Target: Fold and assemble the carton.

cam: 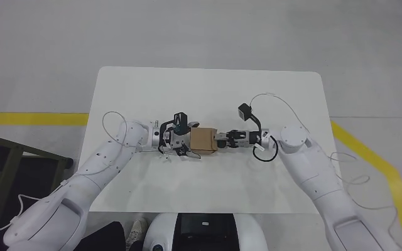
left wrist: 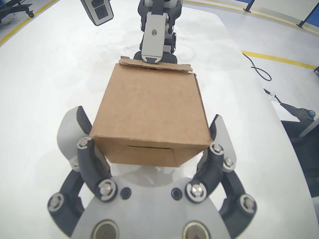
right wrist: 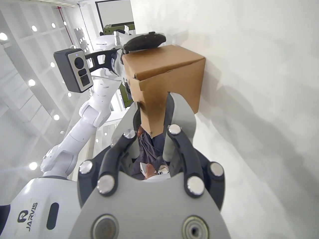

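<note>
A small brown carton [cam: 204, 139] is held up above the white table [cam: 207, 88], midway between my two arms. My left gripper [cam: 188, 138] is wide open around the carton's [left wrist: 152, 110] end, one fingertip [left wrist: 83, 119] by each side corner. A closed tuck flap faces the left wrist camera. From the opposite side, my right gripper [right wrist: 153, 105] is shut on a cardboard flap [right wrist: 152, 110] that sticks out of the carton's [right wrist: 169, 70] end. The flap's ragged edge [left wrist: 154, 66] also shows in the left wrist view, under a right finger [left wrist: 153, 38].
Thin cables loop on the table beside each forearm [cam: 110, 116] [cam: 270, 95]. Bare table surface lies behind and in front of the carton. The table's front edge [cam: 207, 212] runs well away from the grippers.
</note>
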{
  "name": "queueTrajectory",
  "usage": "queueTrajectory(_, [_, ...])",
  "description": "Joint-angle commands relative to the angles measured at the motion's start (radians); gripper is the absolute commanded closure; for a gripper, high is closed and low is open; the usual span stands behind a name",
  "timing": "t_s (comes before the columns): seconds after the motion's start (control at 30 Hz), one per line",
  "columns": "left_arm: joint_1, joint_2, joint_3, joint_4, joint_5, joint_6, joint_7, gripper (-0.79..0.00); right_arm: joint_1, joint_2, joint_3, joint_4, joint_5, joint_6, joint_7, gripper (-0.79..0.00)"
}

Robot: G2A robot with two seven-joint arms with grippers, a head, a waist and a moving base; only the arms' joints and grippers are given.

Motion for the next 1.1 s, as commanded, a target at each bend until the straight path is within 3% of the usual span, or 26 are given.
queueTrajectory(0.0, [0.001, 0.000, -0.001, 0.001, 0.000, 0.000, 0.001, -0.785, -0.005, 0.003, 0.006, -0.004, 0.000, 0.000, 0.001, -0.185])
queueTrajectory(0.37, [0.006, 0.001, -0.003, 0.004, 0.002, 0.000, 0.004, -0.785, -0.026, 0.010, 0.015, -0.036, -0.027, 0.014, -0.021, -0.142])
queueTrajectory(1.07, [0.009, 0.002, -0.006, -0.003, 0.003, 0.000, 0.002, -0.785, -0.042, 0.012, -0.002, -0.115, -0.087, 0.047, -0.069, -0.142])
